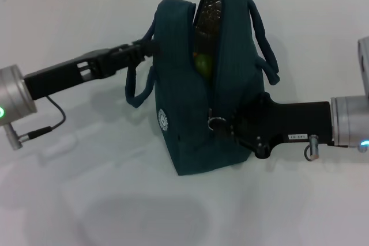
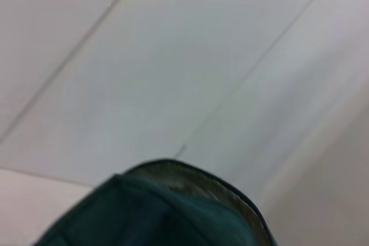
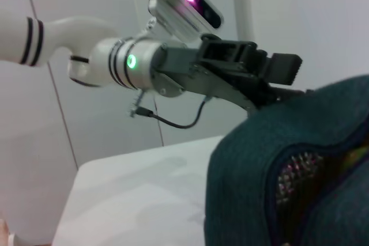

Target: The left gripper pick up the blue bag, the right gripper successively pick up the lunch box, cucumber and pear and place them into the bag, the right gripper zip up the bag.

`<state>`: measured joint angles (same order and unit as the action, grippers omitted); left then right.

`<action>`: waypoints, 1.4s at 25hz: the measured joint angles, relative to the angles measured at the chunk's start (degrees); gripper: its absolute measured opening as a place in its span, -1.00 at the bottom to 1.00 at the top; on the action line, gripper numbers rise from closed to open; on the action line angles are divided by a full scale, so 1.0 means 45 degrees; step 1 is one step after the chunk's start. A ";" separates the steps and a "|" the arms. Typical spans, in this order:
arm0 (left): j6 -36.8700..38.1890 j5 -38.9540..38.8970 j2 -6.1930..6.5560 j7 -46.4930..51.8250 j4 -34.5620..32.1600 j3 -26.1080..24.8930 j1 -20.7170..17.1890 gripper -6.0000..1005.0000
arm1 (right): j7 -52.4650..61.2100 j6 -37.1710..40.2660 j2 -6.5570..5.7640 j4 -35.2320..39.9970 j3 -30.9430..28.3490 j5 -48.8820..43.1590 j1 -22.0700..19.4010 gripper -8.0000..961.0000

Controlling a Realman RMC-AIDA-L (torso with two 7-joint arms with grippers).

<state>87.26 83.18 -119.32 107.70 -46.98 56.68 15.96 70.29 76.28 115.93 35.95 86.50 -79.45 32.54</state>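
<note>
The blue bag stands upright in the middle of the white table. My left gripper reaches in from the left and is opening at its loop handle; the right wrist view shows that gripper at the bag's top. My right gripper is at the bag's side, shut on the ring zipper pull. The bag's upper part gapes, showing foil lining and a yellow-green rounded thing, pear or cucumber I cannot tell. The lunch box is hidden.
The white table stretches around the bag, with a pale wall behind. A thin black cable hangs from my left arm's silver cuff. The left wrist view shows only the bag's edge against the wall.
</note>
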 joint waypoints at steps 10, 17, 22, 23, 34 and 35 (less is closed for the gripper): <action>0.0508 -0.0068 -0.0043 -0.0442 0.0594 -0.1057 -0.0108 0.51 | 0.0044 0.0609 -0.0116 0.2160 -0.0238 0.0050 -0.1504 -0.96; 0.1004 -0.0461 -0.0075 -0.1145 0.0705 -0.1077 -0.0160 0.51 | -0.0076 0.1467 -0.0101 0.2210 -0.1337 0.0051 -0.1707 -0.96; 0.1719 -0.1408 -0.0062 -0.2504 0.1196 -0.1085 -0.0193 0.51 | -0.0389 0.1624 -0.0081 0.2216 -0.1542 0.0494 -0.1611 -0.96; 0.1854 -0.1536 -0.0062 -0.2793 0.1260 -0.1086 -0.0205 0.51 | -0.0441 0.1624 -0.0076 0.2218 -0.1534 0.0581 -0.1562 -0.96; 0.1994 -0.1677 -0.0055 -0.3581 0.1430 -0.1112 -0.0352 0.50 | -0.0528 0.0992 -0.0019 0.2226 -0.1550 0.0700 -0.0375 -0.96; 0.1996 -0.1678 -0.0053 -0.3624 0.1436 -0.1114 -0.0363 0.50 | -0.0529 0.0852 -0.0019 0.2226 -0.1552 0.0702 -0.0283 -0.96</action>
<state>96.24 75.63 -119.56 91.39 -40.52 51.67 14.33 67.91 80.12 115.84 45.97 79.52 -76.29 31.27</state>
